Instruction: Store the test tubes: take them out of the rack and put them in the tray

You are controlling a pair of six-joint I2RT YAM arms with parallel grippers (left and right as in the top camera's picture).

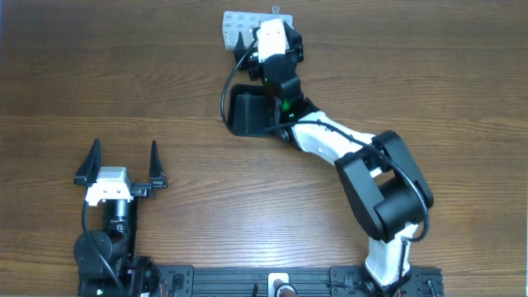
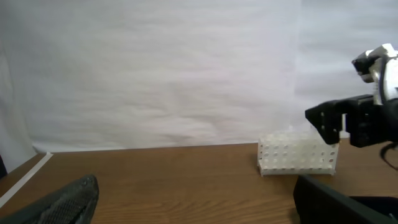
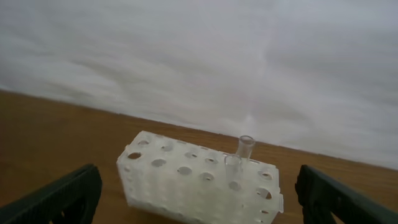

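Right end effector (image 3: 198,186) holds its two dark fingers (image 3: 68,196) wide apart. Just in front of it sits a white, boxy rack (image 3: 168,180) full of round holes, with one clear test tube (image 3: 245,149) standing up.

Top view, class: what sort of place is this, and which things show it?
Likely a robot test bench mimicking lab work: a wooden table, a white rack holding a clear tube, and a black tray near it.
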